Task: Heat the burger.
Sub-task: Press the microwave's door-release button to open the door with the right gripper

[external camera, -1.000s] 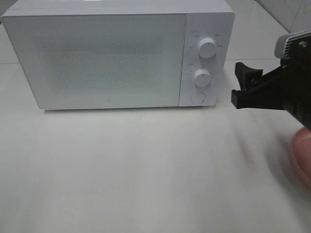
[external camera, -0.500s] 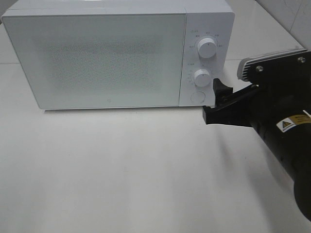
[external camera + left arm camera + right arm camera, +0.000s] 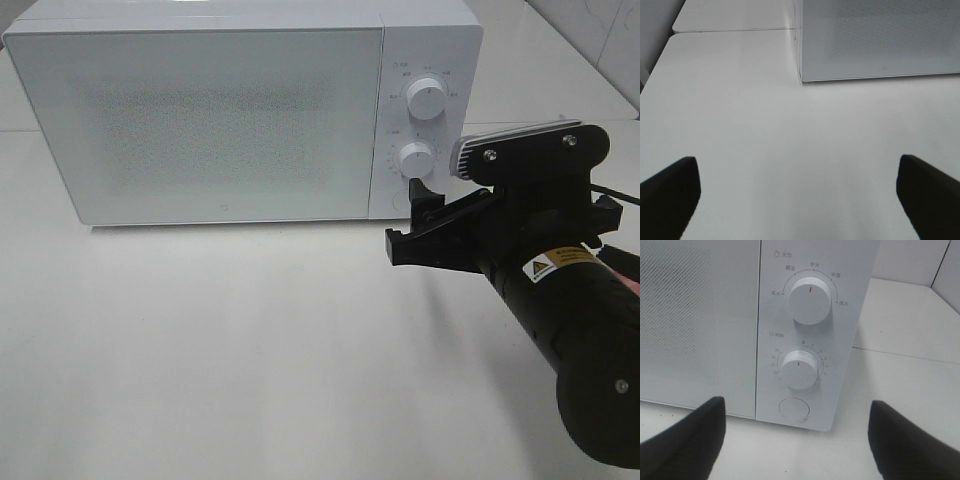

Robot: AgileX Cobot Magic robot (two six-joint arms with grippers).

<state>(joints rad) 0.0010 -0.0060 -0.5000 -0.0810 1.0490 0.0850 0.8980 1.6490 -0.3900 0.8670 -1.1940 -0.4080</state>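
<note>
Near the white microwave's control panel, the right arm slants from the near right, the right gripper spread wide and empty, close to the round button.

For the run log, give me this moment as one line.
right gripper: open, facing round white button | white box-shaped microwave: door shut | left gripper: open, above white table
</note>
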